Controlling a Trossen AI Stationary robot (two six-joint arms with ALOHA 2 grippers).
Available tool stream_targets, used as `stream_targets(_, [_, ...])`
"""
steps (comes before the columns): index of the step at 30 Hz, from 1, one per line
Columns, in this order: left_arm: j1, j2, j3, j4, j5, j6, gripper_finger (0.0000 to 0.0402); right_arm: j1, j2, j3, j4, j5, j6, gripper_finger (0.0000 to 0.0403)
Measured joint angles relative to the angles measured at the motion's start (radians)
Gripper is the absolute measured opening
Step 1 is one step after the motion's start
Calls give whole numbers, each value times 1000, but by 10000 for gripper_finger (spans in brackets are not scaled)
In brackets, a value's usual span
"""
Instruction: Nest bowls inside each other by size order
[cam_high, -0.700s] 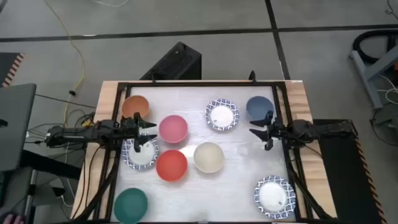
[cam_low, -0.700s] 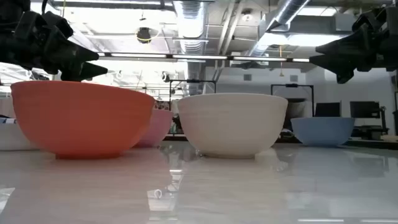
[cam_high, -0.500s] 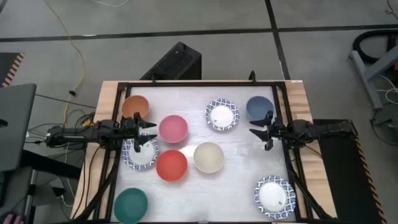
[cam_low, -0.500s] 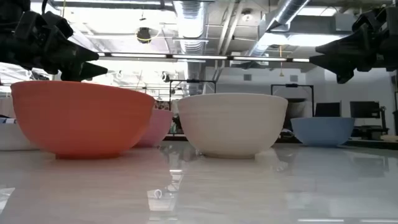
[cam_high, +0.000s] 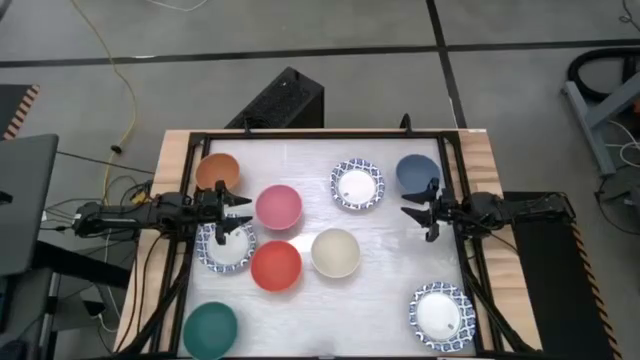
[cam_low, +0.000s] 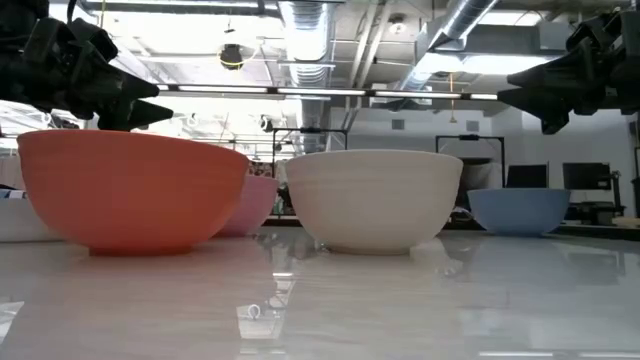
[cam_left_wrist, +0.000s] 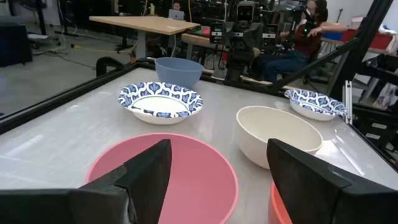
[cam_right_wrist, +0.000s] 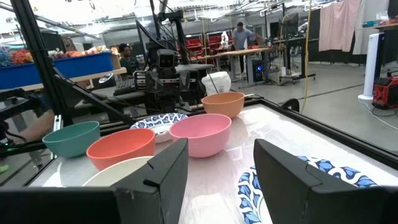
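Nine bowls spread, none nested.
Around the cream bowl (cam_high: 335, 252): left gripper (cam_high: 236, 214) wide, empty, above a patterned bowl (cam_high: 227, 248); right gripper (cam_high: 414, 213) half open, empty, beside the blue bowl (cam_high: 415, 172).

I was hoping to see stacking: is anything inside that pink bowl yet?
Empty. From above, the pink bowl shows only its bare inside, and the left wrist view shows the same.

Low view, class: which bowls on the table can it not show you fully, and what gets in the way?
- pink bowl: mostly hidden behind the red bowl.
- patterned bowl: cut off by the picture's edge, partly behind the red bowl.
- blue bowl: far back, inside not visible.
- orange bowl and green bowl: not seen there, only from above and in the right wrist view.
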Motion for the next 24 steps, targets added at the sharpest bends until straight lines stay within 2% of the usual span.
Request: stream_targets(24, [0, 0, 0, 0, 0, 0, 254, 0, 0, 0, 0, 0, -29, 203])
